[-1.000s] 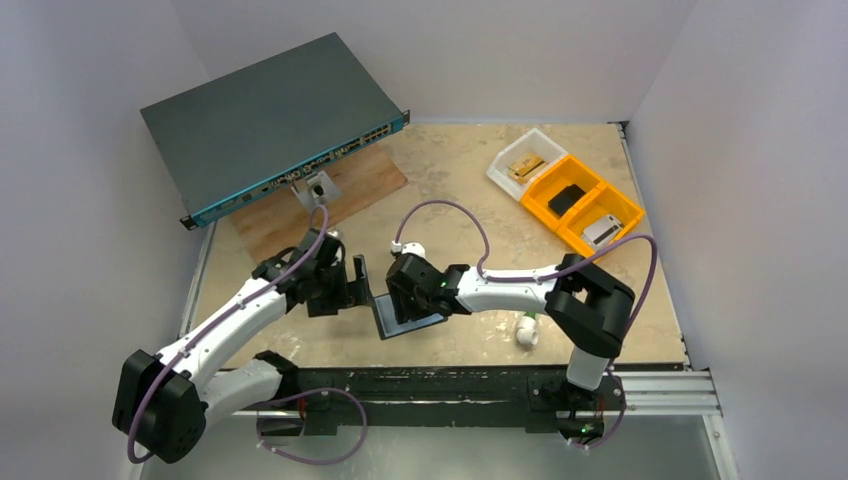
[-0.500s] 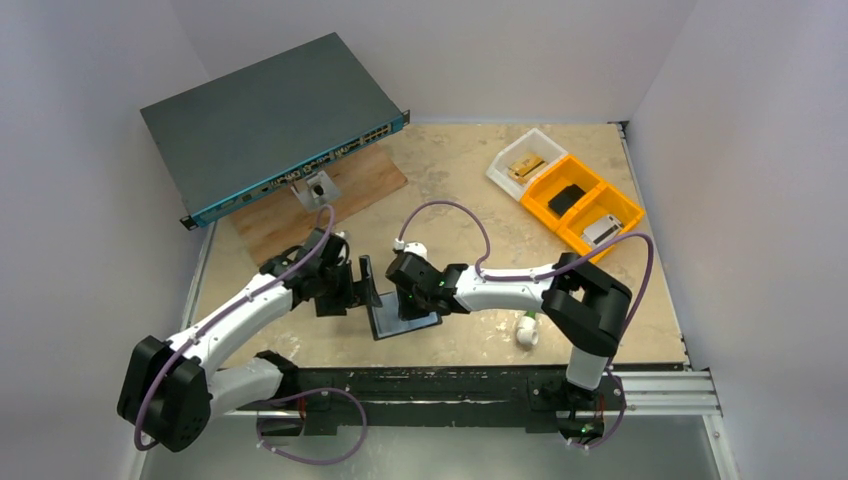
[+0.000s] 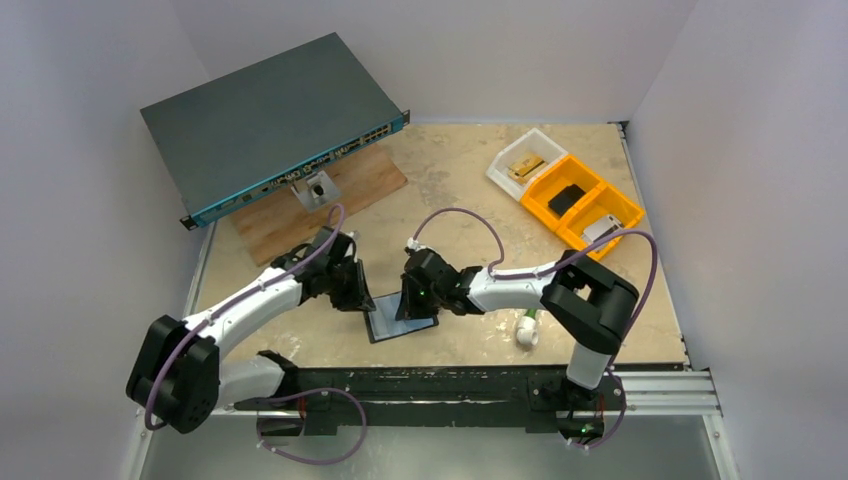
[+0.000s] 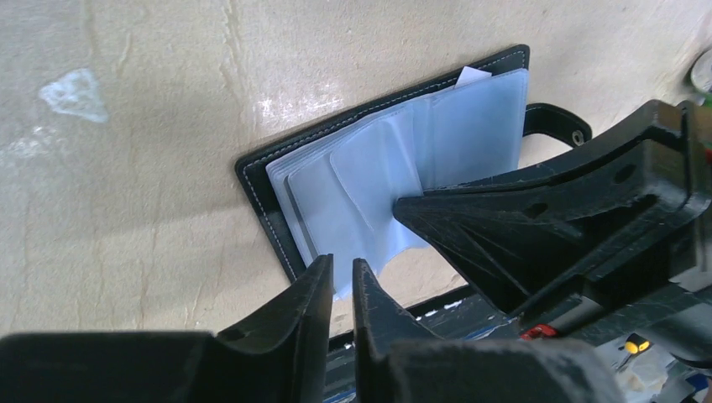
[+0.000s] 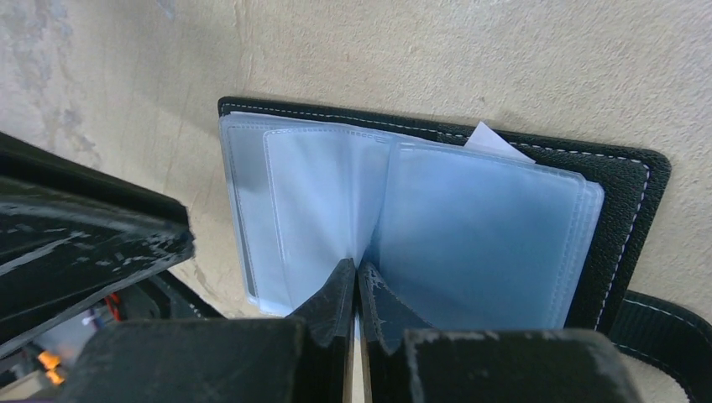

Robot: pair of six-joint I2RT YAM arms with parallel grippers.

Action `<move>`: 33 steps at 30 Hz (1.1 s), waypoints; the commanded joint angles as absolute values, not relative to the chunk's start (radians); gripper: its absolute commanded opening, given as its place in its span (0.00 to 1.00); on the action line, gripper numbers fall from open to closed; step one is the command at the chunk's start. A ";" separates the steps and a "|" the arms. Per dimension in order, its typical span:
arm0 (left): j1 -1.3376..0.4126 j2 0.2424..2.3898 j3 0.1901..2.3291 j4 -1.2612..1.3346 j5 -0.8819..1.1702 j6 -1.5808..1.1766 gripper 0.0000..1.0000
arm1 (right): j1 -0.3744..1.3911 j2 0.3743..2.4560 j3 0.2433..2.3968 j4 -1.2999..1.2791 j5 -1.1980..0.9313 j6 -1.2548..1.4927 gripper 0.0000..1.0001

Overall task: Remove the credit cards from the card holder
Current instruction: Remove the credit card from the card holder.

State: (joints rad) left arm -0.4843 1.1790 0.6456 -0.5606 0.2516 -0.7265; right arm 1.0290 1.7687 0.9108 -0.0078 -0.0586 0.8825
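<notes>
Both arms stretched low, wrists converging over the desk point(image 3: 460, 180) near its front. Open flat between them lies the card holder point(image 5: 625, 210), black stitched leather. Inside it the clear plastic sleeves point(image 5: 479, 235), glossy pale blue-grey leaves, fanned. The right gripper point(image 5: 356, 281) is pinched tight at their centre fold. The left gripper point(image 4: 340, 281) is narrowed to a slit at their corner, hold unclear.

Beige table point(image 3: 450, 180), open card holder point(image 3: 385, 328), wooden board point(image 3: 350, 185), orange tray point(image 3: 590, 190), clear tray point(image 3: 500, 170)
</notes>
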 commanded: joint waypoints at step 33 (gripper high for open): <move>-0.568 1.363 0.598 -0.351 0.281 -0.816 0.06 | 0.969 1.588 0.919 -0.051 -0.078 0.885 0.39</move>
